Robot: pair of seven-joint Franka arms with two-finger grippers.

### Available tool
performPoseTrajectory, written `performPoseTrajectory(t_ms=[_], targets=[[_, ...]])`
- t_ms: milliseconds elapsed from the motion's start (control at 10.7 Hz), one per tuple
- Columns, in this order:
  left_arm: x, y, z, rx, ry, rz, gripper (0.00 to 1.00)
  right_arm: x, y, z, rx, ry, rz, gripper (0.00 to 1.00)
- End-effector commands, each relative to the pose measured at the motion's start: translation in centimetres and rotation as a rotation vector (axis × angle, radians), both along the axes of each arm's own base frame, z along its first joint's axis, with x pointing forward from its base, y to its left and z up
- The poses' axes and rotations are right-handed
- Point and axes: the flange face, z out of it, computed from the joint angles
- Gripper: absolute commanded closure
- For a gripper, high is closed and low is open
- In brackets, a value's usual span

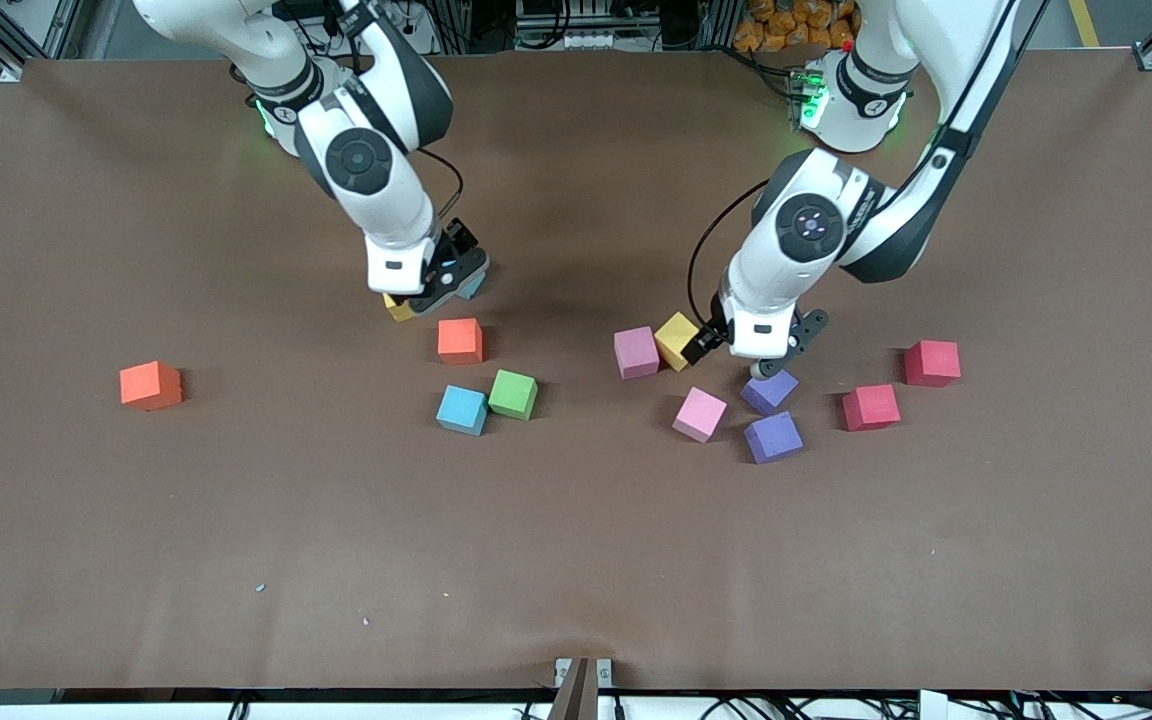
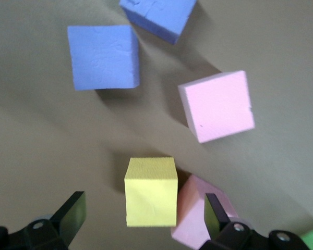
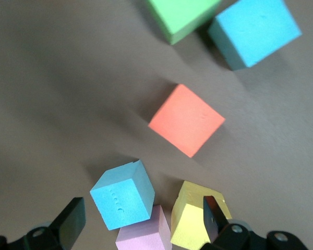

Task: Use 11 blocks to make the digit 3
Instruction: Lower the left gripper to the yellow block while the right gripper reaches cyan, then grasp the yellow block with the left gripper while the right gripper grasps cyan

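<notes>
Front view shows the blocks [image 1: 460, 340] loose mid-table, no digit 3 begun: a picking step, with the open left gripper [image 2: 141, 221] over a yellow block [image 2: 151, 191] and the open right gripper [image 3: 141, 221] over a blue block [image 3: 122, 194], each needing to descend and close.

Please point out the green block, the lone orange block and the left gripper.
green block [image 1: 513, 393], front view, top face.
lone orange block [image 1: 150, 385], front view, top face.
left gripper [image 2: 141, 219], left wrist view, midway between fingers.

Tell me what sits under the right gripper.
The right gripper, open, hangs high over three crowded blocks: a blue cube, a yellow cube and a pink cube. In the front view, the hand covers the pink one completely.
</notes>
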Motion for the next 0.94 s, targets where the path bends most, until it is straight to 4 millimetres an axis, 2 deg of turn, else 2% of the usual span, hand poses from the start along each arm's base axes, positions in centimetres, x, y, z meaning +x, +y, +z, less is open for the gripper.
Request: performPoseTrajectory(t_ms=[0,187,469,656,843], targets=[[-0.4,-1.3,-3.4,0.043,-0.017,0.054,0.0,-1.6,0.5,-1.0,0.03,-0.034,0.151,0.0],[-0.6,-1.4,-4.9,0.055,-0.009,0.052,0.0,-1.7,-0.3,-2.0,0.026,-0.022,0.208,0.0],[-0.6,-1.7,-6.0,0.04,-0.007,0.055,0.0,-2.5,0.3,-5.1,0.003,0.014,0.237,0.0],[-1.1,-2.5,-6.2,0.036,-0.005,0.062,0.0,-4.2,1.4,-6.6,-0.012,0.048,0.25,0.0],[-1.3,-2.8,-7.0,0.038,0.005,0.057,0.0,-5.0,2.0,-7.8,-0.022,0.062,0.265,0.0]])
